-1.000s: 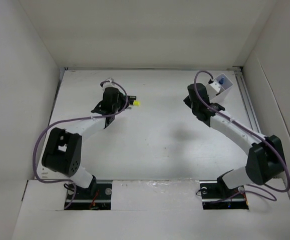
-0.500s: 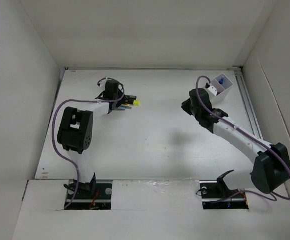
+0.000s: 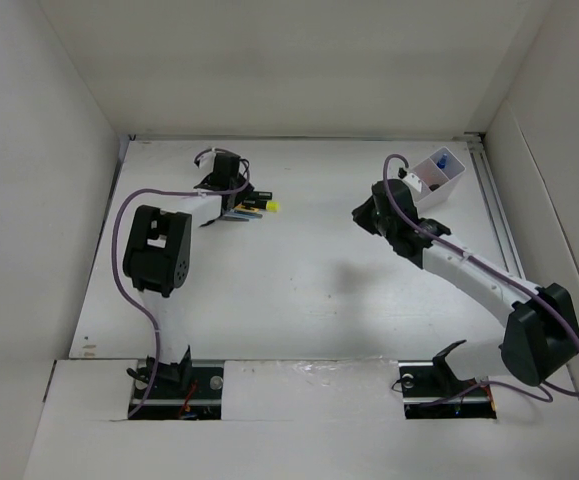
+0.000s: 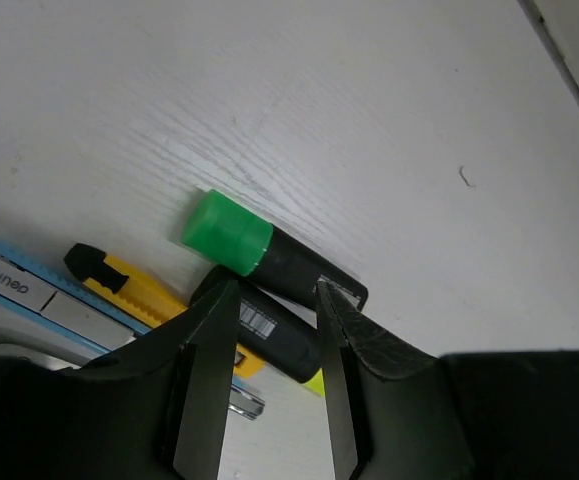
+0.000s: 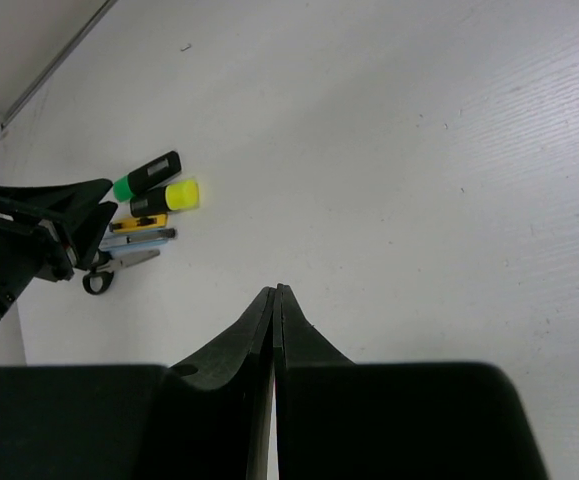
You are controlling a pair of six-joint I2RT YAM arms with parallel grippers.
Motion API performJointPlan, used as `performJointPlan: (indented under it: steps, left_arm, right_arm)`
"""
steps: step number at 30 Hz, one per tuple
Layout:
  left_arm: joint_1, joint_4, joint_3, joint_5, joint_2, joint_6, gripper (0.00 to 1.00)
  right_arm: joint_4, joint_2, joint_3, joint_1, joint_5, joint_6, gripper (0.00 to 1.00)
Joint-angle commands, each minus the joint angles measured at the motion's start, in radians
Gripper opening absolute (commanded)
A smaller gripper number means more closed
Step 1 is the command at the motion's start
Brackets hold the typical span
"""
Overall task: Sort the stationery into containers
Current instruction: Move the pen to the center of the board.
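My narrowly parted left gripper (image 4: 276, 290) straddled the yellow highlighter (image 4: 281, 345); the green highlighter lay just beyond its tips. My right gripper (image 5: 275, 292) sat closed, empty.

The left gripper (image 4: 276, 295) hides most of the yellow highlighter (image 4: 274, 342). The blue tool (image 4: 9, 272) runs off the picture's left side.

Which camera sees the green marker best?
The left wrist view: the green marker sits close up, cap and black body clear, just beyond the left gripper. The right wrist view shows it tiny and far, beside a yellow marker. In the top view I cannot pick it out.
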State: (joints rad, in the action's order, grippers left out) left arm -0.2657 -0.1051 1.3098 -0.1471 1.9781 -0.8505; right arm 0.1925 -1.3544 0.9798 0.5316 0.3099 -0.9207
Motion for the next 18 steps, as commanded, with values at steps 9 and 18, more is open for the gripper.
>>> performJointPlan:
  steps: [9,18]
  left_arm:
    - [0.029,0.065,0.088,-0.028,0.060,0.016,0.34]
    - [0.029,0.107,0.212,-0.028,0.136,0.025,0.37]
  right_arm:
    - [-0.062,-0.008,0.003,0.008,-0.052,0.019,0.08]
    - [-0.062,-0.008,0.003,0.008,-0.071,0.028,0.09]
